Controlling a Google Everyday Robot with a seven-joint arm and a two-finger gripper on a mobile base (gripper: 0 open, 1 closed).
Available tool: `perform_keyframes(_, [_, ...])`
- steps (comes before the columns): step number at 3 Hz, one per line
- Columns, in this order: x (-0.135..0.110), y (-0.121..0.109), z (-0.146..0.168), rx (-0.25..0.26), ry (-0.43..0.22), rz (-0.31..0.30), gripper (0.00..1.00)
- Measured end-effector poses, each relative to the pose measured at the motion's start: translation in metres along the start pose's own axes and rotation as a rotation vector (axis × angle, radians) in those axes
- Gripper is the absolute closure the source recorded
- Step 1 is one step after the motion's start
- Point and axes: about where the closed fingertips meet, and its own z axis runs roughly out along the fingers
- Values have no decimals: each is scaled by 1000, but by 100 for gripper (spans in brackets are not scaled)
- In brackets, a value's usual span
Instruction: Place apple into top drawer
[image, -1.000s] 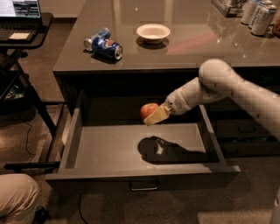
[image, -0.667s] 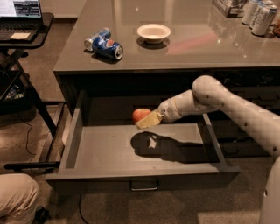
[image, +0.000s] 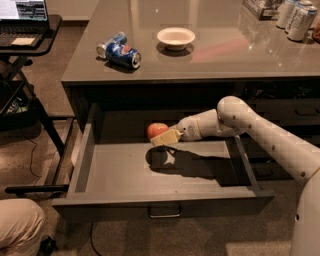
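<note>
Far left, a laptop sits on a side stand. A blue soda can lies on its side on the countertop, with a white bowl just right of it.

Below, the top drawer is pulled fully open, with its handle at front centre. The apple hangs over the back-middle of the drawer, clear of the floor, with a shadow under it. The gripper is right beside it, its fingers opening at the apple's right and lower side. The arm reaches in from the right.

The apple is likely firm, smooth-skinned and of moderate weight. It could roll once released and bruise if dropped, so a grip across its widest part looks safest, and it should be lowered close to the floor before letting go.

Against the frame a second ago, the apple and gripper have shifted left and slightly lower, deeper over the drawer. The shadow has moved left too. The can and bowl are unchanged.
</note>
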Motion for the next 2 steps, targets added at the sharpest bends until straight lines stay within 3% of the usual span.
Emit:
perform_keyframes(1, [0,0,0,0,0,0,11])
perform_keyframes(2, [0,0,0,0,0,0,0])
